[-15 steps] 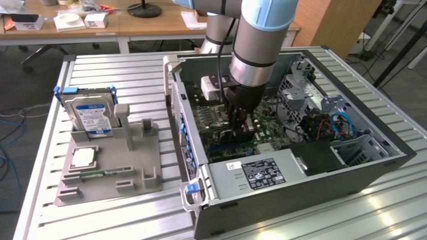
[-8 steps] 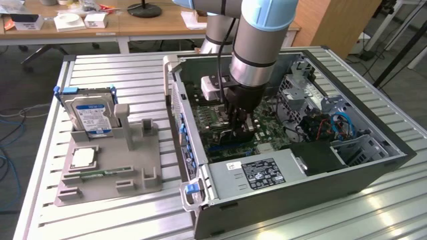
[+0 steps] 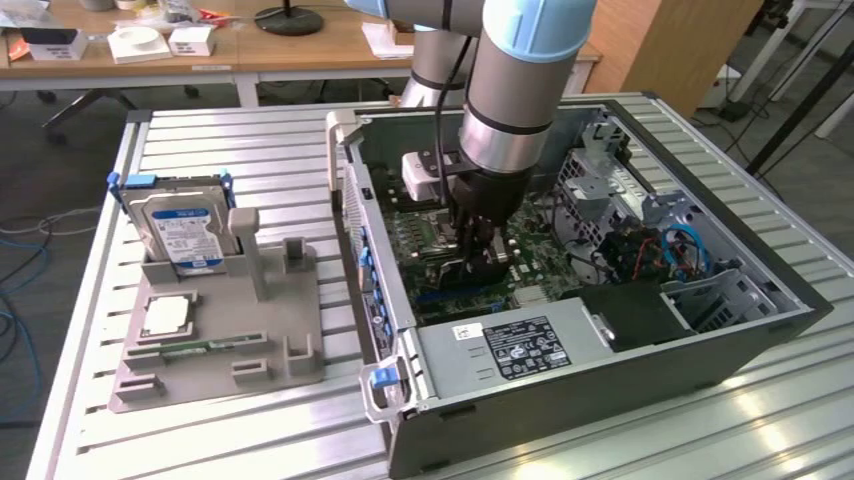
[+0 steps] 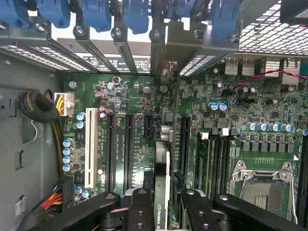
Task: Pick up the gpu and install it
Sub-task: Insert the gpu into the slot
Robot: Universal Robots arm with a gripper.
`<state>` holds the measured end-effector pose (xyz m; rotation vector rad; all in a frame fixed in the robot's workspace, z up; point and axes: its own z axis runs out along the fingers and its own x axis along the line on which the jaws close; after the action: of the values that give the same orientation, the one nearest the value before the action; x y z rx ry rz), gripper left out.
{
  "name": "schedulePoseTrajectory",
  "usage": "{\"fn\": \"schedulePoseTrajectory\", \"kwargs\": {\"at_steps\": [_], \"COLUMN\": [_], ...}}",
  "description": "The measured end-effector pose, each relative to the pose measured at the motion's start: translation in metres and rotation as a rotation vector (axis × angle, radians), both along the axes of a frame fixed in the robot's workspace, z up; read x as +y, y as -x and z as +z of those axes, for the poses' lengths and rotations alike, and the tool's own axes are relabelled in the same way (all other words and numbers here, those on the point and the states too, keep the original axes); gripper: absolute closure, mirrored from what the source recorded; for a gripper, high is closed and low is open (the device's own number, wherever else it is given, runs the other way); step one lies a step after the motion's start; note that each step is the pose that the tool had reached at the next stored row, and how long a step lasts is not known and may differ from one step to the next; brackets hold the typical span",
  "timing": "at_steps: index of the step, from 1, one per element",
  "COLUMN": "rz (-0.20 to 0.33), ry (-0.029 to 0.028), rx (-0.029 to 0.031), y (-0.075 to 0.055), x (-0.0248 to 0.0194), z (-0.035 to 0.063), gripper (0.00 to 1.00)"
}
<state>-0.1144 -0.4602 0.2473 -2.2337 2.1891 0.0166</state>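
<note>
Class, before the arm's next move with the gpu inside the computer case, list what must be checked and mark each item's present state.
1. The gpu held in the gripper: ok.
2. The gripper inside the open case, over the motherboard: ok.
3. The gpu parallel to the black slots: ok.
4. The gpu seated in a slot: cannot tell.
5. The cable bundle apart from the gpu: ok.

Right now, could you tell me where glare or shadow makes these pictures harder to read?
Exterior view: bright glare streaks on the slatted metal table near the front; the computer case interior lies in shade under the arm. Wrist view: light blows out white behind the blue slot clips, while the motherboard is evenly lit and the gripper is dark.
</note>
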Motion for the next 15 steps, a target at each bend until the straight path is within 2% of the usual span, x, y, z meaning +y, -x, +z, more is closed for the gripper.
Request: {"fn": "schedulePoseTrajectory", "kwargs": {"at_steps": [4,5,6,7,12,15], "rz": [0.000,0.000,0.000,0.000,0.000,0.000], "ry": [-0.0001,-0.0003,-0.0001,-0.0001,0.0000,-0.0001], "rx": [0.0000,-0.0001,0.0000,-0.0001,0.0001,-0.0001], "y": [0.000,0.000,0.000,0.000,0.000,0.000], "x": [0.0000,0.0000,0.0000,0.0000,0.0000,0.0000], "z": [-0.0001,-0.0001,0.0000,0.0000,0.0014,0.0226], "gripper": [0.72,0.66,0.66,0.60,0.60,0.60]}}
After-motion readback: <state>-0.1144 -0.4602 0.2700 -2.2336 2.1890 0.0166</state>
